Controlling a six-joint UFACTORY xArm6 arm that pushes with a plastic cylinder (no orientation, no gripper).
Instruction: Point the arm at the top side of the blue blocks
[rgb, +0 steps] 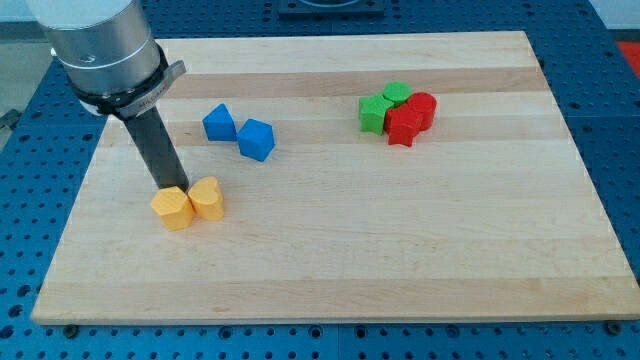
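Upper left of the frame, on the wooden surface (330, 260), sit the two blue blocks: a blue wedge-like block (219, 123) and a blue cube (256, 139) just beside it, maybe touching. The spot above them, toward the frame's top edge, has nothing on it yet.

The rod's tip (166, 188) is lower left of the blues, right up against the top edge of the orange blocks (189, 203). No hand on this arm, just the rod, so nothing's being held.

Looks like the job's barely begun: the tip has to swing up and around to land above the blue pair. Green blocks (384, 103) and red blocks (411, 117) are way off in the upper right, no bother.
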